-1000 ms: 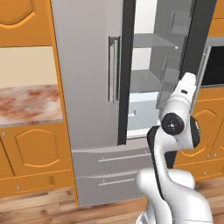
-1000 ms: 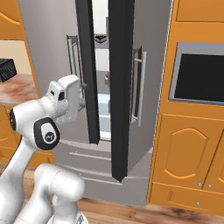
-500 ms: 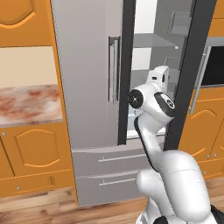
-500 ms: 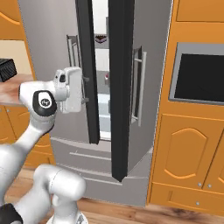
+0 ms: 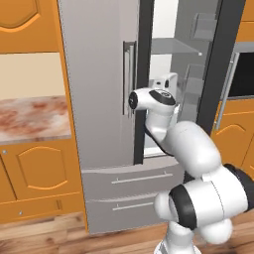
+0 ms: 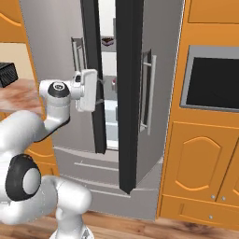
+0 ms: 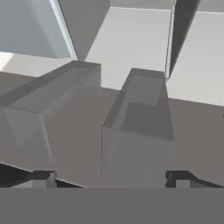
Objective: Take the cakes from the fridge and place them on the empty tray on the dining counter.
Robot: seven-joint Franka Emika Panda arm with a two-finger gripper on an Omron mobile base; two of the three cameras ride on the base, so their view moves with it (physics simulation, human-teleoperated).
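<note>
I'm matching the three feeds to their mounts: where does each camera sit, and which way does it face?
Left base view: behind the arm's left, facing the fridge; the arm rises at lower right.
Right base view: behind its right, facing the same fridge's open gap; the arm rises at lower left.
Hand view: on the hand, looking at grey door bins; the open tool shows below.

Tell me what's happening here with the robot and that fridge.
The white arm is reaching its gripper into the gap of the fridge, whose right door stands open. The jaws are open and hold nothing. One cake sits on an upper shelf inside, not yet taken; the hand camera looks at grey door bins.
</note>
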